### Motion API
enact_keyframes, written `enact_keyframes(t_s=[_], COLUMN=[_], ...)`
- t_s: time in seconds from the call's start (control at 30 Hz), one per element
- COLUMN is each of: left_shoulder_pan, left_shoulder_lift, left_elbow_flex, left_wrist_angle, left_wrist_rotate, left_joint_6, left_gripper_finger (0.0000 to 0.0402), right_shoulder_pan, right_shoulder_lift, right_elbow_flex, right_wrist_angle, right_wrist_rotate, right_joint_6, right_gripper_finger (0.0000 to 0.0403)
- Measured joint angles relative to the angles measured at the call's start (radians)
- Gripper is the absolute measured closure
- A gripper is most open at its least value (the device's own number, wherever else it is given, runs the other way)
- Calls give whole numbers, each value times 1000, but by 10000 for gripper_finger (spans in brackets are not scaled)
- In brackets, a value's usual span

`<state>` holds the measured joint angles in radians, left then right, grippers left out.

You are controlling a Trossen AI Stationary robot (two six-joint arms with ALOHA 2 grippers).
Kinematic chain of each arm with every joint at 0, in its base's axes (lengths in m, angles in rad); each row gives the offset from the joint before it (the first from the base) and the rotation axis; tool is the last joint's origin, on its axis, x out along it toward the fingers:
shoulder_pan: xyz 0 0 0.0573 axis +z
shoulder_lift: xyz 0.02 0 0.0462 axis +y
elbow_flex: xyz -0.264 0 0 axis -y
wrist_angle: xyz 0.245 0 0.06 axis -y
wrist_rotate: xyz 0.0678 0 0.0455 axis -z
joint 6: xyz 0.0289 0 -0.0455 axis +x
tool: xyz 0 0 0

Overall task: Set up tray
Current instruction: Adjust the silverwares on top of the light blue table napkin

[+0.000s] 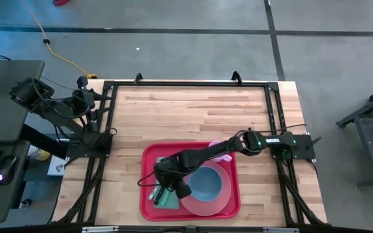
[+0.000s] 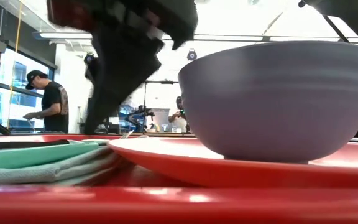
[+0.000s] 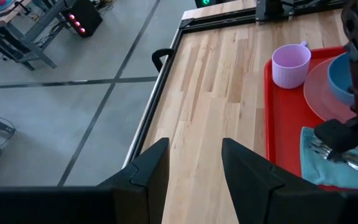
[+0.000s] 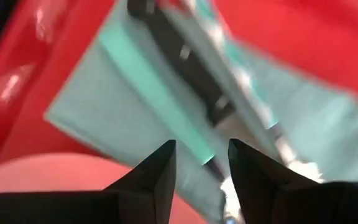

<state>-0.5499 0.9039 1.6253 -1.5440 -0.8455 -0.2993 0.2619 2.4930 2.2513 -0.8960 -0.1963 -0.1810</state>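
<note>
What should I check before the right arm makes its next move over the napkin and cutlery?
1. Right end effector over the teal napkin: ok.
2. Right end effector holding anything: cannot tell; fingers stand apart above the cutlery.
3. Cutlery lying on the napkin, inside the tray: ok.
4. Blue bowl seated on the pink plate: ok.
5. Lilac cup upright on the tray: ok.
6. Left end effector clear of the tray, over bare table, open and empty: ok.
</note>
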Motion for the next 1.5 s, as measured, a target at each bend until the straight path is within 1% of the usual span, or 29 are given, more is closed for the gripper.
enact_keyframes(t_s=[0.23,0.3,0.57,0.9,1.1,1.5], left_shoulder_pan=[0,0,0,0,0,0], left_shoulder_lift=[0,0,0,0,0,0], left_elbow_flex=[0,0,0,0,0,0], left_wrist_angle=[0,0,0,0,0,0], left_wrist_rotate=[3,3,4,4,5,7], left_joint_6=[1,2,1,-5,-12,-20], left_gripper_finger=[225,225,225,225,225,225], right_shoulder_pan=[-1,0,-7,-38,-39,-37], right_shoulder_lift=[-6,-7,-8,6,44,56], right_elbow_flex=[45,57,57,56,56,57], right_wrist_angle=[4,33,115,172,162,146], right_wrist_rotate=[7,7,10,-6,-45,-46], right_joint_6=[11,17,24,88,122,115], right_gripper_finger=[274,274,274,274,274,274])
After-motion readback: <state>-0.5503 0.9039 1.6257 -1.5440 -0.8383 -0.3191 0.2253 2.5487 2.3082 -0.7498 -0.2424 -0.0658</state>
